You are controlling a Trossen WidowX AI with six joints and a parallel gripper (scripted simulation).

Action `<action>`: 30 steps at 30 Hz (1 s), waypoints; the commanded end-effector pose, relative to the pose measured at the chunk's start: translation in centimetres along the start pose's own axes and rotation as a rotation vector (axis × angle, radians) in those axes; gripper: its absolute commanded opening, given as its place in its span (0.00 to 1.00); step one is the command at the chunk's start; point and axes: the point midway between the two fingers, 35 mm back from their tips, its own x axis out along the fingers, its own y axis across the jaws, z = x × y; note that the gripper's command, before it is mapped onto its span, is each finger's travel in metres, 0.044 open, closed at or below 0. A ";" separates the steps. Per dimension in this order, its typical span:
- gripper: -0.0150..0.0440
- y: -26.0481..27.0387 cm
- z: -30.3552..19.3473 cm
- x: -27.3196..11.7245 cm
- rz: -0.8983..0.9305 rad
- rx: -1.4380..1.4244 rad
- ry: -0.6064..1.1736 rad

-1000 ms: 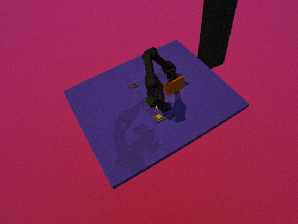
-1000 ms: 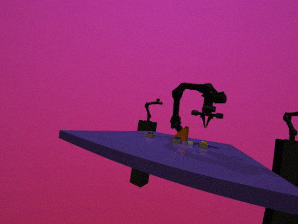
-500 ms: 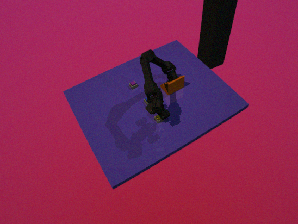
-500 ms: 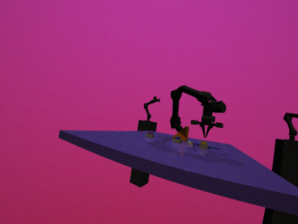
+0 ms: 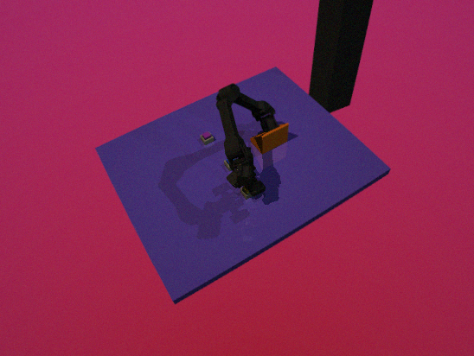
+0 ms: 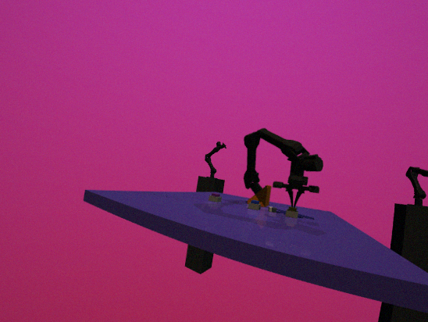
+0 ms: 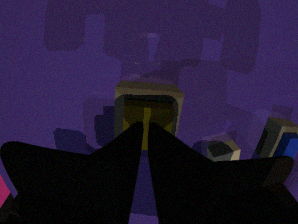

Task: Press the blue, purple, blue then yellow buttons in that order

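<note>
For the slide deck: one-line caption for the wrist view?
Closed black gripper pointing down onto the yellow push-button in its grey housing, blue button at the right edge, purple table beneath.

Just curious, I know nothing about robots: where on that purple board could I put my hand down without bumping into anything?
The board's near and left stretches, beyond the purple button, look bare. It's crowded mid-board: the end effector over the yellow button, the blue button and the orange wedge.

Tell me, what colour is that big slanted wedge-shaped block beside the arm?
Orange wedge-shaped block; clearest in the top view.
</note>
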 end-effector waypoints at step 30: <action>0.29 -0.1 -0.2 -2.5 -0.010 -0.009 0.001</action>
